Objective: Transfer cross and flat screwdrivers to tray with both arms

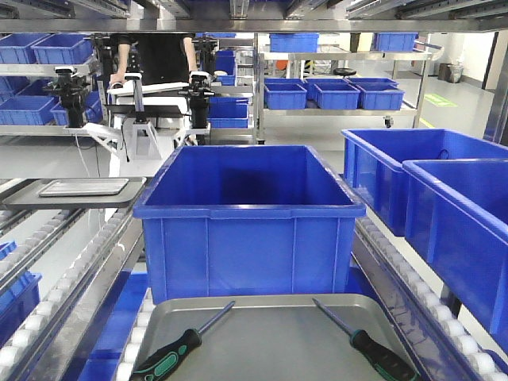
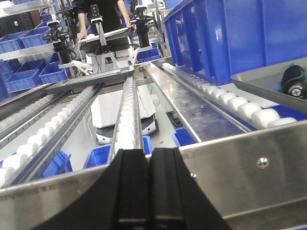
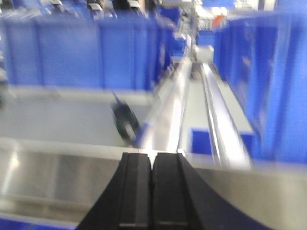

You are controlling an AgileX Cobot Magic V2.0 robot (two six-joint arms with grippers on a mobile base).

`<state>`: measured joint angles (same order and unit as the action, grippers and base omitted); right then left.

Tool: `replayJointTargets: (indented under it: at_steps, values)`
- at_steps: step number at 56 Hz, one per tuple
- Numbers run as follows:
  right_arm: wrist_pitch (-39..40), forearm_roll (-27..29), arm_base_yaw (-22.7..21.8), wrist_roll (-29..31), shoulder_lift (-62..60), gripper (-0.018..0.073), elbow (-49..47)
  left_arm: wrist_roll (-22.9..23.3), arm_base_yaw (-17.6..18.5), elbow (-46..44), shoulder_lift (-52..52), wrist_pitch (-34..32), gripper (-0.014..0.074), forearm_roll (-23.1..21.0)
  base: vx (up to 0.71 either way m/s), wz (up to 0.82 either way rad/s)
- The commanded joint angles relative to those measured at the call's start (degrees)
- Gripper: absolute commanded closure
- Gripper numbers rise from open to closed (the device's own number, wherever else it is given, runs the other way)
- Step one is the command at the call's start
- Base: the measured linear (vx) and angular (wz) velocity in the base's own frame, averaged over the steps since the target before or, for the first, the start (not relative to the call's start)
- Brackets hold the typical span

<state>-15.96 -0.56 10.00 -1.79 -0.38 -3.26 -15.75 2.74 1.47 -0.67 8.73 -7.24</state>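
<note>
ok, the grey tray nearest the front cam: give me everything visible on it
The tray is shallow, grey, matte metal by its look, with rounded corners and a low raised rim. It lies flat on the roller conveyor right in front of the big blue bin, its near edge cut off by the frame. Two screwdrivers lie inside it, the left screwdriver and the right screwdriver, black-and-green handles toward the camera, dark shafts angled inward toward the bin. No pincer touches it.

No legible text, label or number is found in any view; print ringing the screwdriver's handle end [image 2: 293, 86] is too small to be read.
</note>
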Motion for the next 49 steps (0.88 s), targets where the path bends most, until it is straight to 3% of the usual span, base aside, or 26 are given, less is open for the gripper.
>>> replayJointTargets:
  at_steps: [1,9,49]
  values:
    - [7.97,-0.65,-2.97,-1.57,-0.19,0.0567,3.29,0.5,0.11,-1.39,-0.77,-4.53,0.0594,-0.14,0.0,0.0]
    - [8.56,-1.09,-5.8,-2.93,-0.59,0.0567,5.41,0.5,0.11,-1.39,-0.71,-4.53,0.0594,-0.14,0.0,0.0]
    - [8.75,-1.11,-5.8,-3.24,-0.59,0.0567,5.41,0.5,0.11,-1.39,-0.71,-4.53,0.0594,-0.14,0.0,0.0]
